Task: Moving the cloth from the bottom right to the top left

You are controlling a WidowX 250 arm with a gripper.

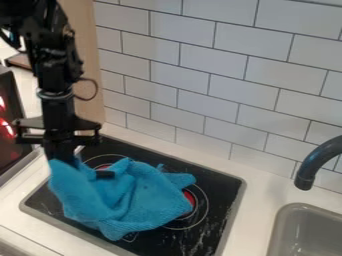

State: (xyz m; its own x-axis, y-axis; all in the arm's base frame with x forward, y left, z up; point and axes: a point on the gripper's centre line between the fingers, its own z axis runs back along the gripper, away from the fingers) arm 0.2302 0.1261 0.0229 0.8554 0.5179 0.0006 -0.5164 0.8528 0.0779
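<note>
- 1 black gripper (63,154) hangs over the stove's left side, meeting the cloth; whether its jaws are apart or clamped cannot be told.
- 1 blue cloth (133,200) lies rumpled across the stove's left and middle.
- 1 black stove (222,192), red glowing beside the cloth.
- 1 dark faucet (314,167) above 1 gray sink (283,220).

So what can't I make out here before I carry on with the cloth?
- Gripper, camera view: lower end partly hidden by the blue cloth, so its grip is unclear.
- Cloth's underside, camera view: hidden by its own folds.
- Right burner, camera view: partly covered by the cloth.
- Sink, camera view: cut off by right and bottom edges.
</note>
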